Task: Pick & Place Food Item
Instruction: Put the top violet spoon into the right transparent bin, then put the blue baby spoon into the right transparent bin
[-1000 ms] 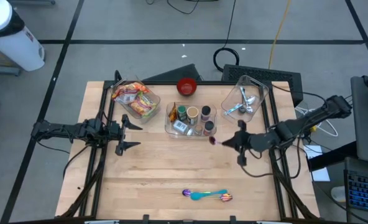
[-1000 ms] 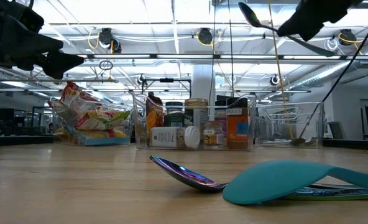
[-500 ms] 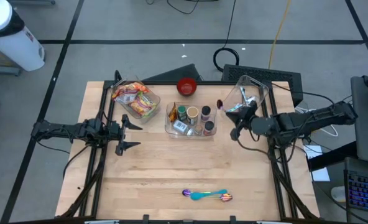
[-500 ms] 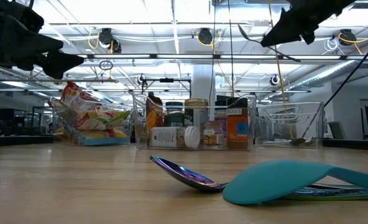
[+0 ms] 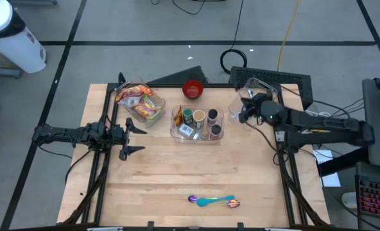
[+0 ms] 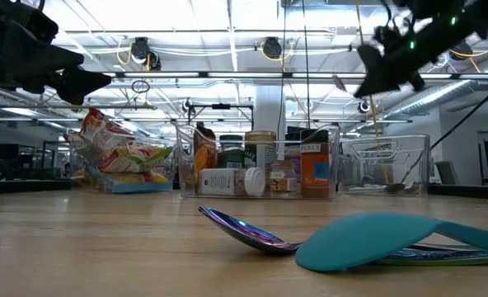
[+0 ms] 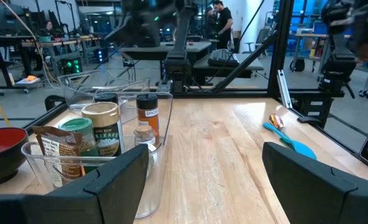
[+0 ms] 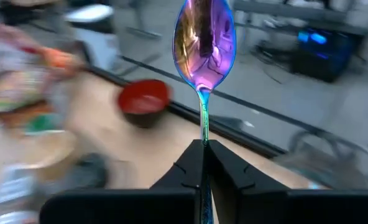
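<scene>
High view: the right hand (image 5: 244, 110) sits above the clear utensil bin (image 5: 265, 88) at the far right of the counter (image 5: 177, 173), just beside the clear jar bin (image 5: 177, 131). The left hand (image 5: 129, 136) waits at the counter's left side, fingers spread wide and empty; the snack-bag bin (image 5: 153, 115) lies just beyond it. A red bowl (image 5: 192, 88) stands beyond the jar bin, near the right hand.

Low view: the right hand (image 6: 376, 70) hangs high over the utensil bin (image 6: 384, 169), well clear of the counter. Two more iridescent spoons (image 6: 244, 231) and a teal spoon (image 6: 376, 239) lie touching each other on the near side, well apart from both hands.

Left wrist view: the left hand's fingers (image 7: 119, 180) stand apart with nothing between them; the jars (image 7: 103, 127) are ahead to the left.

Right wrist view: the right hand (image 8: 204, 155) is clamped tight on the stem of an iridescent spoon (image 8: 204, 43) – bowl end pointing forward, away from the hand, with the red bowl (image 8: 143, 99) ahead of it.

Task progress, as a judgement: the pick is done – the spoon is gripped and carried. Placing is left, probably into the utensil bin. The three spoons on the near side are not yet handled.
</scene>
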{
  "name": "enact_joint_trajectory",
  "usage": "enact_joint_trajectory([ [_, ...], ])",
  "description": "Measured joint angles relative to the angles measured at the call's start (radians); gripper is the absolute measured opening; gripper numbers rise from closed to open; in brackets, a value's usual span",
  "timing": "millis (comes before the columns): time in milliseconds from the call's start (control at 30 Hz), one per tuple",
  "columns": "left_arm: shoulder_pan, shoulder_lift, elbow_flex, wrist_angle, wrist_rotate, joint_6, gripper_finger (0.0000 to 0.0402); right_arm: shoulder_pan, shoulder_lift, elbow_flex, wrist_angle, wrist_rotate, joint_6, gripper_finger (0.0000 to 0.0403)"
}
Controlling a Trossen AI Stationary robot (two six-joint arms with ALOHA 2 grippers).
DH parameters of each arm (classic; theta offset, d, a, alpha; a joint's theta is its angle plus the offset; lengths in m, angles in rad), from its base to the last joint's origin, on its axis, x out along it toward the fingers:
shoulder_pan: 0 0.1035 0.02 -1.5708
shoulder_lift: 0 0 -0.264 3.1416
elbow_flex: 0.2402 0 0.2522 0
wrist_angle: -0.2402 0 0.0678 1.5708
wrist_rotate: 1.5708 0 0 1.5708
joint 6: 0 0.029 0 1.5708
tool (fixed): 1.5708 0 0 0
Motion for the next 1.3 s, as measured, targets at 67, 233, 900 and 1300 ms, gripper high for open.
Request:
enact_joint_trajectory([
  [67, 0.0, 0.0, 0.0, 0.0, 0.0, 0.0, 0.0324, -0.086, -0.013, -0.046, 0.01, -0.015, 0.012, 0.0003],
  [233, 0.0, 0.0, 0.0, 0.0, 0.0, 0.0, 0.0324, -0.296, -0.017, -0.141, 0.006, -0.158, 0.07, 0.0003],
  [900, 0.0, 0.0, 0.0, 0.0, 0.0, 0.0, 0.0324, -0.505, -0.009, -0.33, 0.077, -0.277, 0.186, 0.0004],
  [1300, 0.0, 0.0, 0.0, 0.0, 0.0, 0.0, 0.0324, -0.505, -0.011, -0.378, 0.181, -0.269, 0.181, 0.0044],
])
